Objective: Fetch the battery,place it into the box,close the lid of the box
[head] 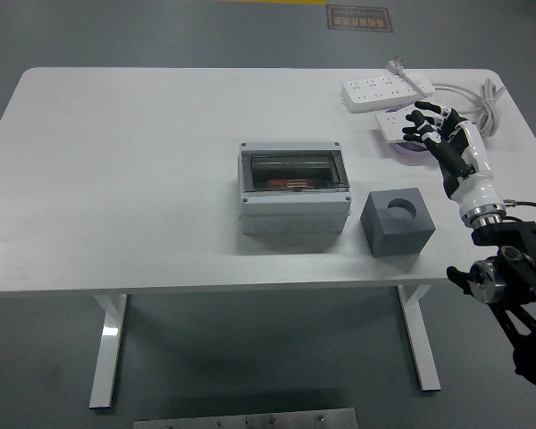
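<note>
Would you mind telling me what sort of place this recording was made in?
Probably a robotics lab or workshop: a bare white table on a grey floor with a marking, a power strip with its cable, and a grey electrical box set out for the right hand.
</note>
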